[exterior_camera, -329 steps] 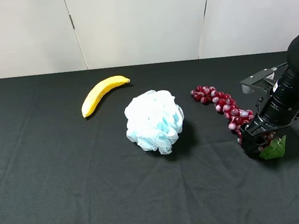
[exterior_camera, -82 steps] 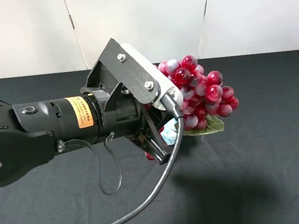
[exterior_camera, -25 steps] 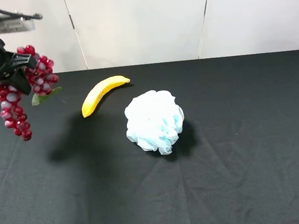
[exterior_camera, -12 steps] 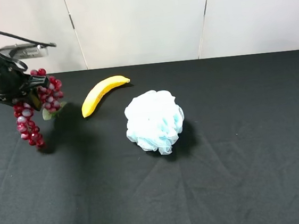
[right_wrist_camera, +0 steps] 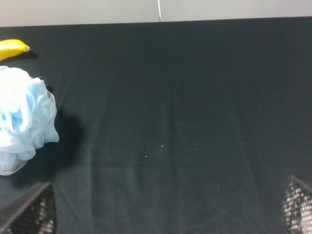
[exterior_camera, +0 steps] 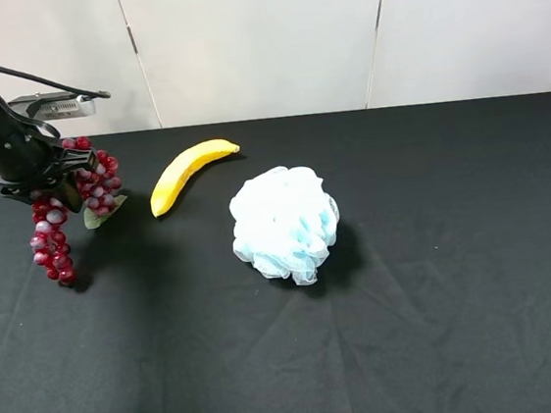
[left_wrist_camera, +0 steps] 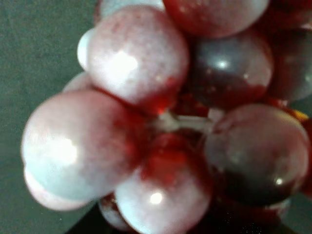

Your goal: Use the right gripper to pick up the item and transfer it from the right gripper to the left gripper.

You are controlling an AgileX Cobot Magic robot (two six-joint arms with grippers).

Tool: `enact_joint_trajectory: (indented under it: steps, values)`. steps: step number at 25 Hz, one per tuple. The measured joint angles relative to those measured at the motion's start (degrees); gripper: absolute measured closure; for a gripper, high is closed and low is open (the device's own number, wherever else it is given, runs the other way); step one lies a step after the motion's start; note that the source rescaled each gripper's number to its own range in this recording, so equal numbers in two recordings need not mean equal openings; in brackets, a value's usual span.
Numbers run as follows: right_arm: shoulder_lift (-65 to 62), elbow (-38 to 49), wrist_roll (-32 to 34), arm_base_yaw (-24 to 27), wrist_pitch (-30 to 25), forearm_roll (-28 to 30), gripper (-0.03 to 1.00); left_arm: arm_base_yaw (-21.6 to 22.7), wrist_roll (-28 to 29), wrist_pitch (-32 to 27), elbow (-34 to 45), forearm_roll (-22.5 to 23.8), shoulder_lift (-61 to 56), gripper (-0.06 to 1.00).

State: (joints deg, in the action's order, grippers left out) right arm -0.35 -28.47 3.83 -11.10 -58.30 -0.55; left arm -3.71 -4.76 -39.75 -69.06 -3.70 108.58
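The item point(exterior_camera: 93, 182), a long bunch of glossy dark-red and pinkish grapes with a green leaf, hangs at the far left of the exterior high view. My left gripper point(exterior_camera: 54, 182) is shut on its middle. One end bunches beside the gripper and the other dangles down to just above the black table point(exterior_camera: 443, 297). Grapes point(left_wrist_camera: 156, 122) fill the left wrist view and hide the fingers. My right gripper point(right_wrist_camera: 163, 209) is out of the exterior high view. Its wrist view shows its two fingertips point(right_wrist_camera: 29, 212) far apart, with nothing between them.
A yellow banana point(exterior_camera: 191, 172) lies right of the hanging bunch. A fluffy pale-blue and white puff point(exterior_camera: 285, 223) sits near the table's middle and also shows in the right wrist view, puff point(right_wrist_camera: 22, 117). A white wall stands behind the far edge.
The left arm has carried the grapes down and slightly right over the last second, from a little higher up to just over the table. The banana and the puff have stayed put.
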Motion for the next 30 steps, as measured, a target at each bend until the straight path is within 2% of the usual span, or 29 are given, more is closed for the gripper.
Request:
enact_joint_trajectory:
  steps: [2, 4, 6, 7, 11, 17, 30]
  values:
    - [0.0, 0.0, 0.0, 0.0, 0.0, 0.0, -0.03, 0.0, 0.0, 0.23, 0.0, 0.0, 0.0, 0.65]
    - [0.0, 0.0, 0.0, 0.0, 0.0, 0.0, -0.03, 0.0, 0.0, 0.55, 0.0, 0.0, 0.0, 0.26]
    - [0.0, 0.0, 0.0, 0.0, 0.0, 0.0, -0.03, 0.0, 0.0, 0.62, 0.0, 0.0, 0.0, 0.07]
    - [0.0, 0.0, 0.0, 0.0, 0.0, 0.0, -0.03, 0.0, 0.0, 0.57, 0.0, 0.0, 0.0, 0.02]
    - [0.0, 0.0, 0.0, 0.0, 0.0, 0.0, -0.03, 0.0, 0.0, 0.11, 0.0, 0.0, -0.06, -0.04]
    - [0.0, 0.0, 0.0, 0.0, 0.0, -0.07, -0.03, 0.0, 0.0, -3.74, -1.81, 0.0, -3.24, -0.05]
    - [0.0, 0.0, 0.0, 0.0, -0.07, -0.11, -0.03, 0.0, 0.0, -14.5, -4.36, 0.0, -22.73, -0.06]
